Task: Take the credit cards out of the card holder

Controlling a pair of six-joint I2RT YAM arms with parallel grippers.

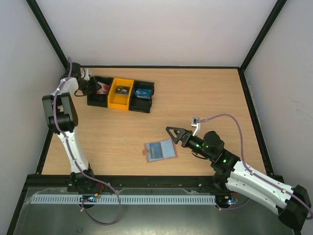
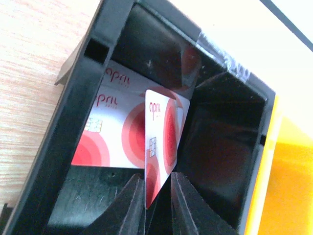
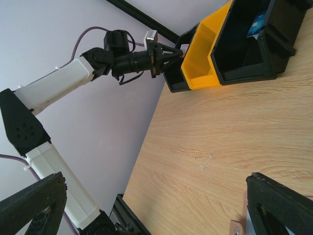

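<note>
Left gripper (image 2: 157, 200) flanks an upright red "april" card (image 2: 161, 137) in a black bin (image 2: 78, 122), grip unclear.

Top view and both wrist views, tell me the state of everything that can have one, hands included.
Holder, open, lying flat, blue-grey inside up.
Left hand, over the end bin, fingers close on either side of a card; grip unclear.
Upright card, on edge between those fingers.
Flat card, lying in that bin.
Right hand, open, empty, beside the holder.
</note>
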